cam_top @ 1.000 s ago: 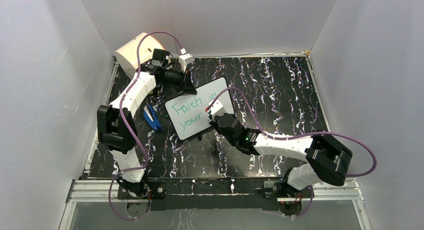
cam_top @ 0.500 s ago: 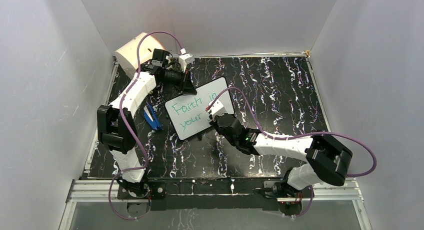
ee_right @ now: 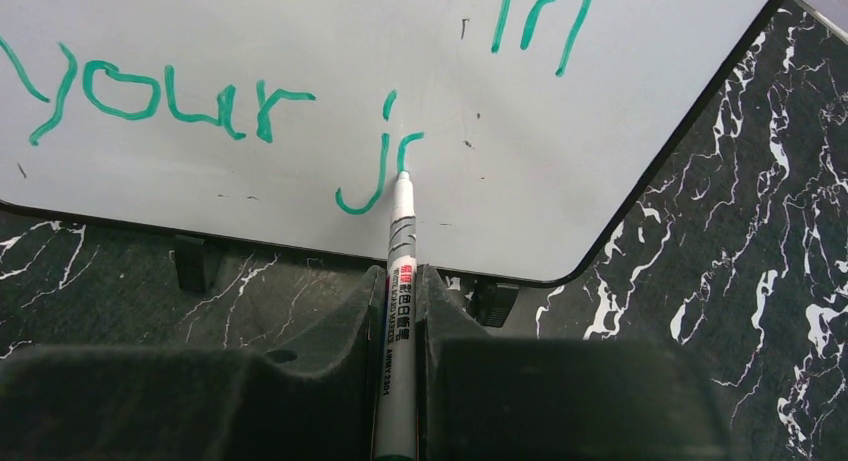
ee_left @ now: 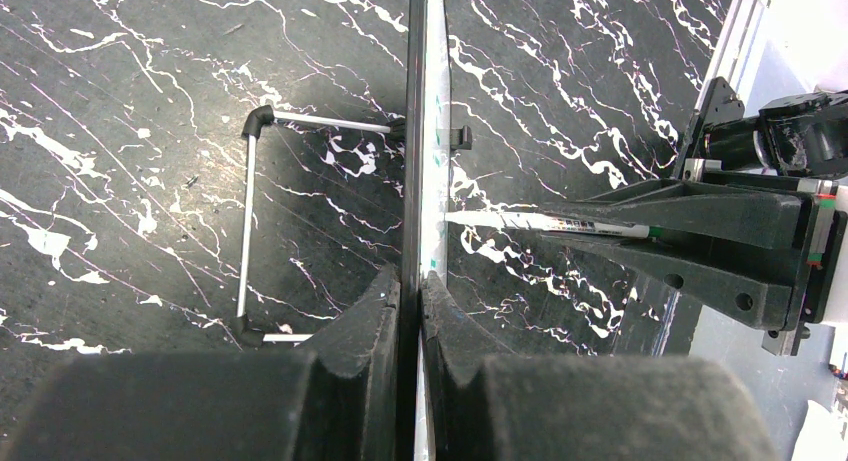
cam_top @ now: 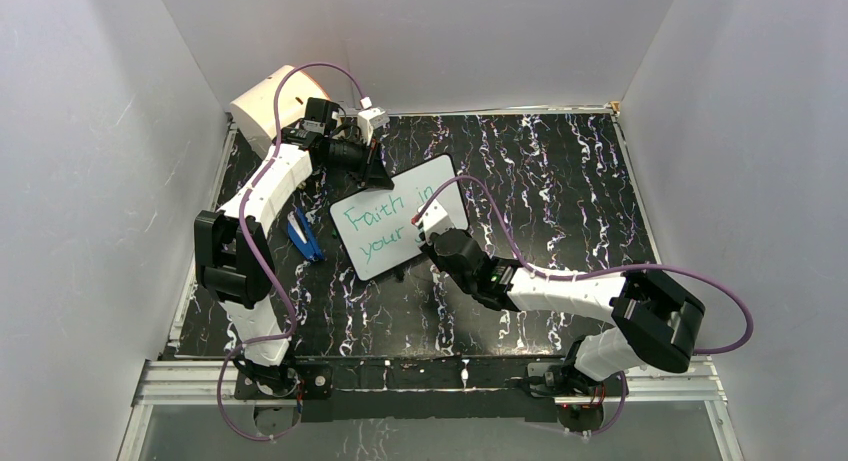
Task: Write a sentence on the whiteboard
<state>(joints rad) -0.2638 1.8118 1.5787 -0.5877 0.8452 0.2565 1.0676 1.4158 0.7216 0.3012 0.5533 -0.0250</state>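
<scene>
Right pincer (ee_right: pixel 400 281) is shut tight on a green marker (ee_right: pixel 401 236), barrel running straight out between the fingers, tip pressed to the whiteboard (ee_right: pixel 650 61). That board stands propped at a slant on its wire stand (ee_left: pixel 247 231), left of the middle of the desk (cam_top: pixel 560 181) and turned askew between the two arms. The left pincer (ee_left: pixel 411 281) pinches its upper edge from behind, fingers closed on the frame, and steadies it against the push of the pen.

Across the board, the sentence (cam_top: pixel 375 231) reads "Faith in" on the upper line and "your" below, followed by a "j" and a short hooked stroke just beside it. The marker tip sits at the foot of that hook, low on the board near its bottom edge and close to the right-hand corner.

So I'd judge the writing is partway through, in the middle of the last word on the second line. Next it needs more letters worked in toward the right with light, even pressure. There is not much white left before the rounded corner, so the strokes should be small while the other arm holds the board firm.

Further out, a blue object (cam_top: pixel 305 236) I can't identify lies on the desk to the left of the board. A cream drum (cam_top: pixel 268 101) sits in the far left corner.
</scene>
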